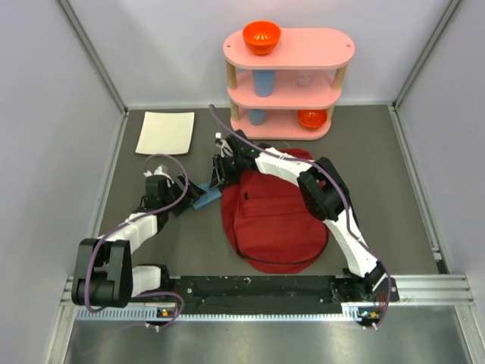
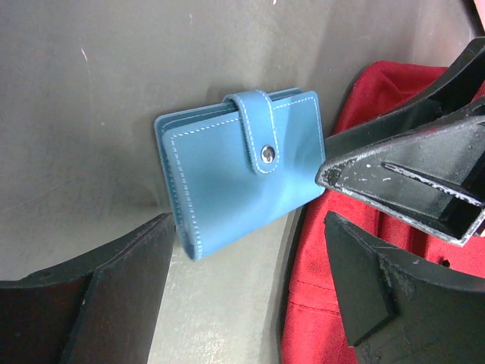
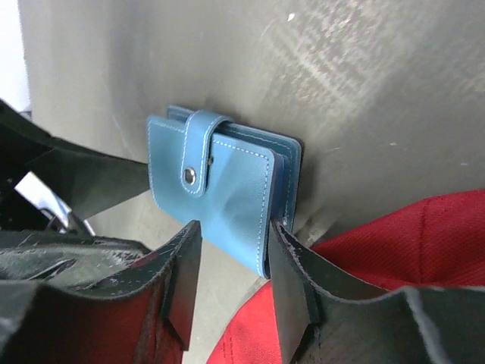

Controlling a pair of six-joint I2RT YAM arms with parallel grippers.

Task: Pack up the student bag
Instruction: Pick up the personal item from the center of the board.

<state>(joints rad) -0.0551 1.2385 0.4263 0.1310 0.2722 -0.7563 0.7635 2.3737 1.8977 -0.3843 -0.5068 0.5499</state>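
Note:
The dark-red student bag (image 1: pixel 276 220) lies flat mid-table; its fabric also shows in the left wrist view (image 2: pixel 356 243) and the right wrist view (image 3: pixel 409 235). A blue snap-strap wallet (image 1: pixel 206 199) lies just left of the bag, between both grippers. My left gripper (image 1: pixel 187 199) is open, and the wallet (image 2: pixel 242 171) lies just beyond its fingertips (image 2: pixel 151 250). My right gripper (image 1: pixel 217 180) is open around the wallet's near corner (image 3: pixel 220 189). Its right finger (image 3: pixel 295 280) touches the wallet's edge; its left finger stands apart.
A pink three-tier shelf (image 1: pixel 288 83) stands at the back, with an orange bowl (image 1: pixel 261 36) on top, blue cups inside and another orange bowl (image 1: pixel 312 117) on the lowest tier. A white sheet (image 1: pixel 165 132) lies at back left. Walls enclose the table.

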